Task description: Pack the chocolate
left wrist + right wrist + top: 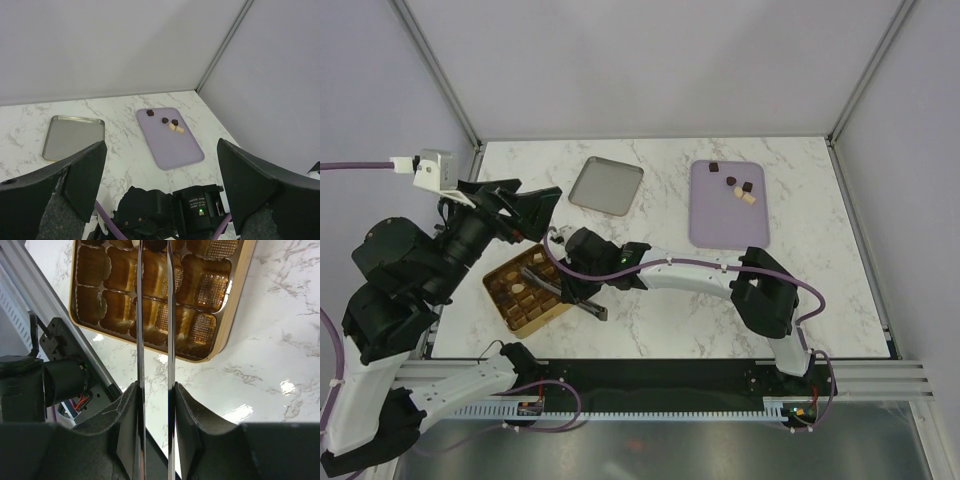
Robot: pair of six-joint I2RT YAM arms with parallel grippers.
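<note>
Nearest, the right gripper [154,252] hangs its thin blades narrow over the gold box [202,327] — whether a piece sits between the tips I cannot tell. Best centre on one compartment and release low. The left gripper [161,150] gapes wide. Farthest, the chocolate [733,184] lies on the lilac tray [725,225].

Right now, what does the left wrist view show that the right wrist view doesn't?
Only left wrist: the lilac tray with chocolates on it, the grey tray, and the wide-open left pincer. Only right wrist: the gold box, with the right pincer and its thin blades over it. Both: the marble table.
</note>
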